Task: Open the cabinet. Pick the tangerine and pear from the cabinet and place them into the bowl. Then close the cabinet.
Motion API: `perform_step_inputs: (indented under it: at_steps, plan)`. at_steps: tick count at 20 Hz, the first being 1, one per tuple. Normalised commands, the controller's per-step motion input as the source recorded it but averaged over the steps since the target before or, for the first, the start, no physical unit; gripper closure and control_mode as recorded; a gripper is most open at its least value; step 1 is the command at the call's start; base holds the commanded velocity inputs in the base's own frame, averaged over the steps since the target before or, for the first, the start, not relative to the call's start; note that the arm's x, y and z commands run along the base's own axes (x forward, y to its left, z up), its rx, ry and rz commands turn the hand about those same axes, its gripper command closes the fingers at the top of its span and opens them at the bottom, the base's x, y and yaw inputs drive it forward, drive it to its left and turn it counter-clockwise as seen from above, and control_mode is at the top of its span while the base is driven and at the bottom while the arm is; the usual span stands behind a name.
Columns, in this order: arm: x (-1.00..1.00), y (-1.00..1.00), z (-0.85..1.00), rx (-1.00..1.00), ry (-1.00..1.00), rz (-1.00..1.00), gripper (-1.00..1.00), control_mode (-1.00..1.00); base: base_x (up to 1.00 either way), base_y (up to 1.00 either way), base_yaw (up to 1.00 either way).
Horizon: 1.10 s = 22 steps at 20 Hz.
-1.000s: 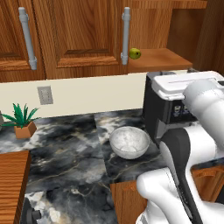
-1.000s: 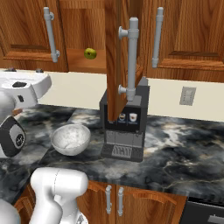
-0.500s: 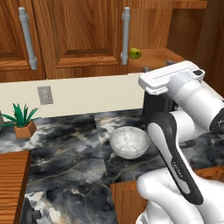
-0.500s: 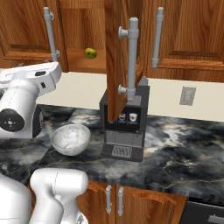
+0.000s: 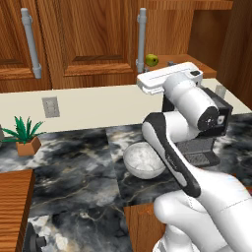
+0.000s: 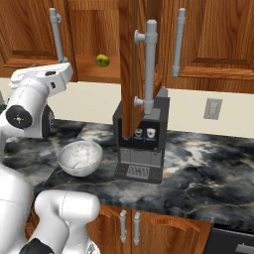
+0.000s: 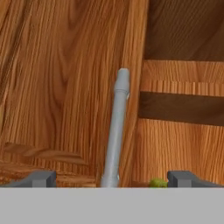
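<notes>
The cabinet [image 5: 93, 34] has its left door shut and its right door [image 6: 130, 59] swung out over the coffee machine. On the wood shelf inside lies the yellow-green pear [image 5: 151, 60] [image 6: 102, 60]. The tangerine is hidden or out of view. The stone-like bowl [image 5: 143, 160] [image 6: 80, 158] sits on the counter below, and nothing shows in the part I can see. My gripper [image 5: 162, 74] [image 6: 39, 69] [image 7: 113, 179] is raised to shelf height, open and empty. It faces the shut door's grey handle [image 7: 117, 131], with a sliver of pear [image 7: 156, 182] near its right fingertip.
A black coffee machine [image 5: 216, 123] [image 6: 141, 144] stands right of the bowl under the open door. A potted plant [image 5: 23, 135] sits at the counter's left. Outlets [image 5: 50, 106] [image 6: 213, 108] mark the wall. Neighbouring doors carry lone handles [image 5: 29, 42] [image 6: 178, 42].
The arm has swung up and leftward from low beside the coffee machine to the front of the cabinet's shelf. The pear, bowl and doors have not moved.
</notes>
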Motion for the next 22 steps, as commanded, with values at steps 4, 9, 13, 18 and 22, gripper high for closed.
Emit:
perform_step_inputs:
  at_steps: [4,9,13,18,22]
  plan:
    - [0.77,0.14,0.03,0.0,0.01,-0.04,-1.0,-1.0,0.0,0.0,0.0]
    - [0.89,0.13,0.0,0.0,0.0,0.0,-1.0,-1.0,0.0,0.0,0.0]
    - [0.99,0.22,0.0,0.0,0.0,0.0,-1.0,-1.0,0.0,0.0,0.0]
    - [1.0,0.22,0.0,0.0,0.01,-0.01,-1.0,-1.0,0.0,0.0,0.0]
    - [0.75,0.14,0.0,0.0,0.0,-0.03,1.0,-1.0,0.0,0.0,0.0]
